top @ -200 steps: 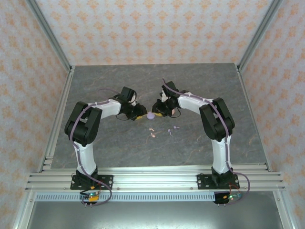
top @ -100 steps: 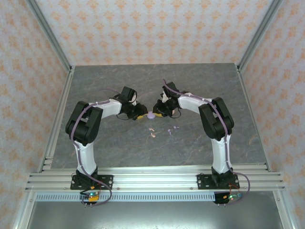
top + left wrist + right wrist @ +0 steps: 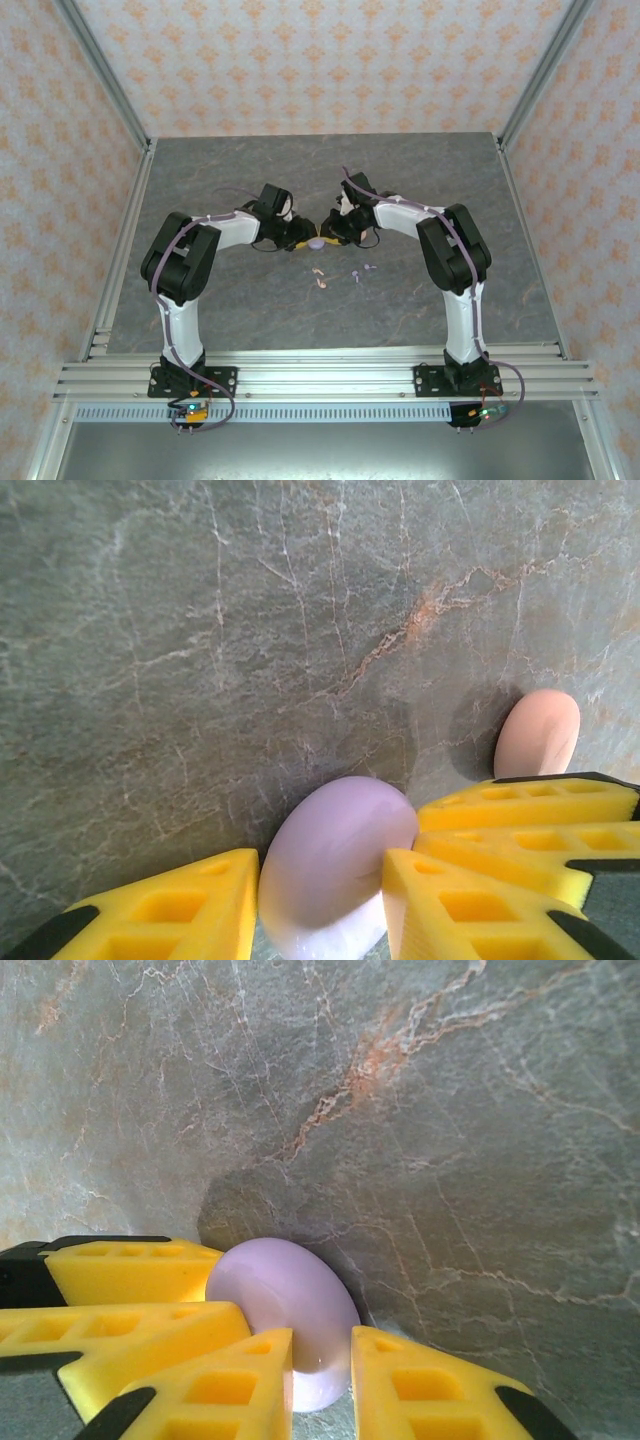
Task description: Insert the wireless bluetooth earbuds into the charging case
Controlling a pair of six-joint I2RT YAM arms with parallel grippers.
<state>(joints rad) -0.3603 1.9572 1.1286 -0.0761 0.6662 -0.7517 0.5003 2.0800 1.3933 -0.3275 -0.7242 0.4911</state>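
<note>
While both arms meet over the middle of the table [image 3: 240, 310], the left gripper [image 3: 320, 860] has its yellow fingers narrowed onto the sides of the lilac case [image 3: 335, 820], and the right gripper [image 3: 322, 1332] pinches the same case from the opposite side. The pale pink earbuds [image 3: 319, 273] and lilac earbuds [image 3: 358, 270] lie loose on the stone near the case, toward the arm bases. A pink case [image 3: 538, 732] rests just beside the grippers.

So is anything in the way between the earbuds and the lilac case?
Nothing lies on the table between the earbuds and the lilac case. But the case looks closed, with the left gripper and right gripper both clamped on it; that bars entry.
</note>
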